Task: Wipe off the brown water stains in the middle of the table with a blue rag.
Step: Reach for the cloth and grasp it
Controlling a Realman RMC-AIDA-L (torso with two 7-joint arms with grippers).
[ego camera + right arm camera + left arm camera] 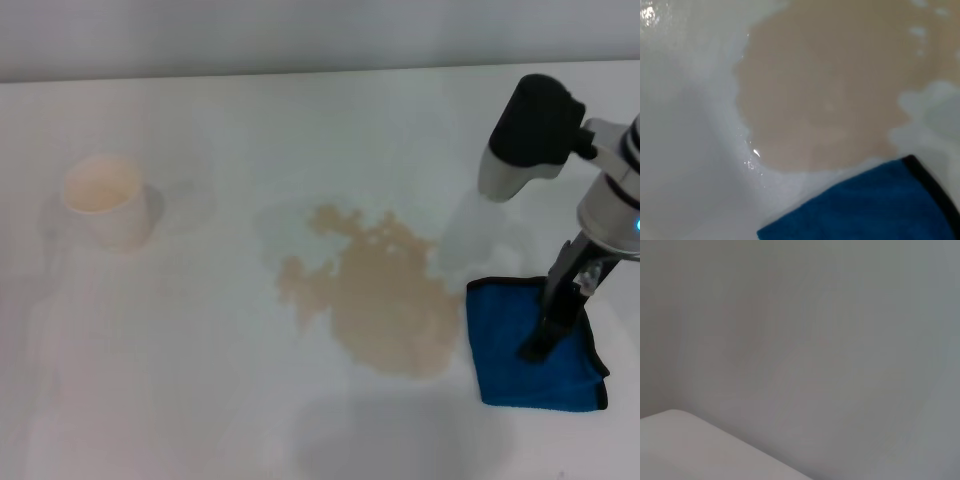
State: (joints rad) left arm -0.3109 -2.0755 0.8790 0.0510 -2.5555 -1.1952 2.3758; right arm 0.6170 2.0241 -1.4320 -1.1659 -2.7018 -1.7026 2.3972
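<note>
Right arm entered from the right edge of the head view, wrist housing raised above the worktop point(200, 400) and the black fingers angled steeply down and slightly inward. The right gripper point(540, 345) had its tips above the blue rag point(535, 345), near the cloth's middle. How far apart the fingers stood could not be told (they overlapped into one dark shape), nor whether any fabric was pinched between them.

The rag lay flat on the right side of the worktop, black edging visible along its right and top borders. Its left edge sat just beside the brown water stains point(385, 300); the right wrist view showed the rag point(870, 205) corner close to the puddle point(825, 90) rim, whether touching unclear.

The stain was an irregular tan patch in the worktop's middle. A white cup point(108, 203) stood well apart on the left.

Left gripper was not in view; its wrist camera showed only a pale surface.
</note>
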